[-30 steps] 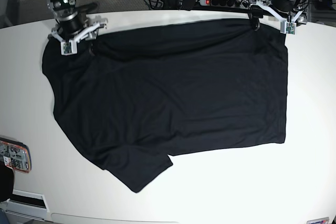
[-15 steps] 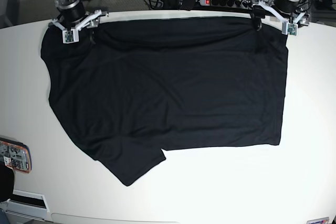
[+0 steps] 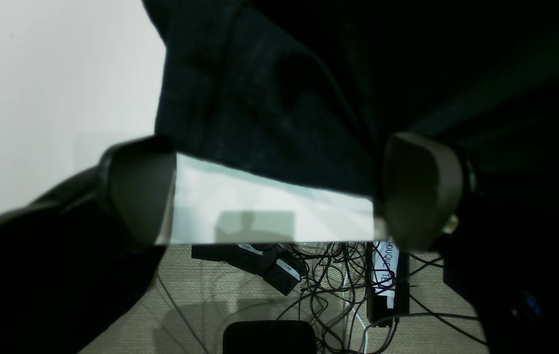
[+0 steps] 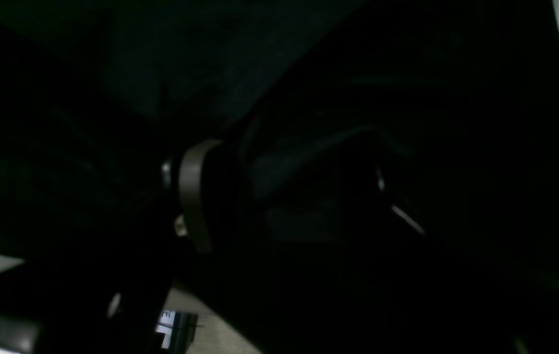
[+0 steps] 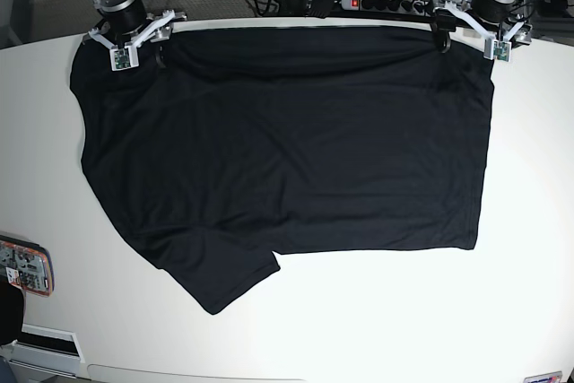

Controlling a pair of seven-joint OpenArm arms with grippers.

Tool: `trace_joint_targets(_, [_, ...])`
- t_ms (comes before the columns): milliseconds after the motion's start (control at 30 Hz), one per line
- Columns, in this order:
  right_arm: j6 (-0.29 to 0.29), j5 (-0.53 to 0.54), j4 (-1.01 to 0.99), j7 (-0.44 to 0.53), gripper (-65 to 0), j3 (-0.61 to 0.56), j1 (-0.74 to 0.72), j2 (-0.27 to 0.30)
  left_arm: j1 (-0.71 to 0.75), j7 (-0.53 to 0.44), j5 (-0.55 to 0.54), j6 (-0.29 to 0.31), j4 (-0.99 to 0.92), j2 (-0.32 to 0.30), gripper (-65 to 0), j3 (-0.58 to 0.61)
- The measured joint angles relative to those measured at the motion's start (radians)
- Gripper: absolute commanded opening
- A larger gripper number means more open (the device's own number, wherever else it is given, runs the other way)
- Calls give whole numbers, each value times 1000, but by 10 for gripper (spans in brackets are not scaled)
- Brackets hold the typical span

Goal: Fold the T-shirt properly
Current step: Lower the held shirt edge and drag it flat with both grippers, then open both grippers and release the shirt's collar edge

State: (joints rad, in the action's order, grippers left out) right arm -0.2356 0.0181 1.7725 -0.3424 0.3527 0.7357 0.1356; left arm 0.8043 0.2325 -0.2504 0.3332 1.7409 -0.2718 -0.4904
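**Entry: shirt laid flat, far edge, both arms**

- Item: T-shirt (image 5: 287, 141), black, spread flat on the table (image 5: 377, 329). One long edge lies along the table's far rim; one sleeve points toward me at lower left in the base view.
- Left gripper (image 3: 274, 196): jaws spread wide, nothing between them. The shirt's corner lies just beyond the pads (image 3: 422, 191), with bare table and floor cables showing through the gap. Released, as I read it.
- Right gripper (image 5: 134, 38): at the opposite far corner. Its wrist view is nearly black; one pad (image 4: 196, 196) shows against cloth, and I cannot tell whether it pinches the fabric or merely rests on it.
- Step in hand, my judgement: spreading finished, first fold not begun.
- Next move calls for: both claws closing on matching far corners, lifting evenly, then carrying that edge toward me without dragging the lower layer.
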Motion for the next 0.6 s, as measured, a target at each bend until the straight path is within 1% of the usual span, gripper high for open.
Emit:
trace_joint_targets(167, [0,0,-4,0,-312,0,0,0,-4,3,4,5,2,2,-2,-11])
trace_joint_targets(233, [-2,0,0,-6,-312,-3,-5,-1,-3,27,21,-4,49,8,-2,-35])
trace_joint_targets(300, [-6,-4,11,-26,-312,-4,-40,-3,0,23,20,-19,111,7,-3,-49])
trace_joint_targets(367, [0,-8,39,-20,-312,-5,-85,-2,-2,15,18,-14,156,3,-3,-48])
trace_joint_targets(400, [0,-4,56,-3,-312,-5,-103,0,-3,18,14,-2,173,4,-3,-47])
trace_joint_targets(467, [0,0,89,16,-312,-5,-115,0,1,23,17,-5,208,15,-3,-47])
trace_joint_targets(533, [-3,-3,92,-12,-313,-5,-98,-2,3,28,23,-9,242,38,-3,-47])
trace_joint_targets(600, [-2,-4,92,-22,-313,-5,-87,-2,2,29,25,-12,273,48,-3,-47])
